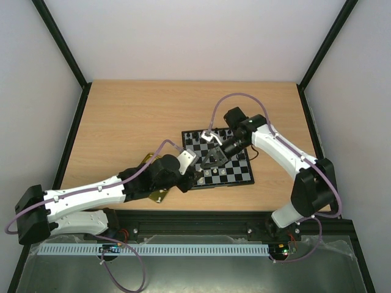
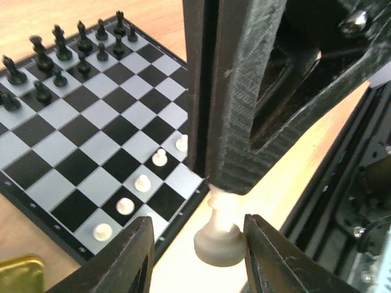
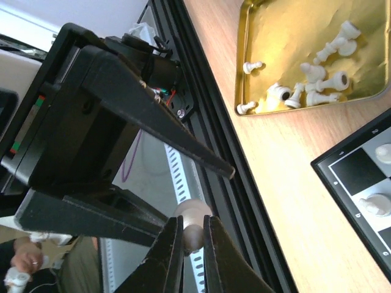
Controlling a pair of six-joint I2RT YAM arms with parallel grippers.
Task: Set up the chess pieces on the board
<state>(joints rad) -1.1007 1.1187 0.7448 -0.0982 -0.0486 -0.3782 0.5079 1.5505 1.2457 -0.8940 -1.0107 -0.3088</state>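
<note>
White chess pieces (image 3: 313,72) mostly lie in the tray (image 3: 269,36), five white pawns (image 2: 142,182) stand on the board (image 2: 79,165), the right gripper (image 3: 193,224) pinches one piece (image 2: 219,241) tight, and the left gripper (image 2: 198,224) gapes slightly around its base.

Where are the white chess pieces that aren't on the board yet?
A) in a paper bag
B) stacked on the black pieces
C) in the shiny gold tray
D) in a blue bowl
C: the right wrist view shows the loose white chess pieces lying jumbled inside the shiny gold tray.
</note>
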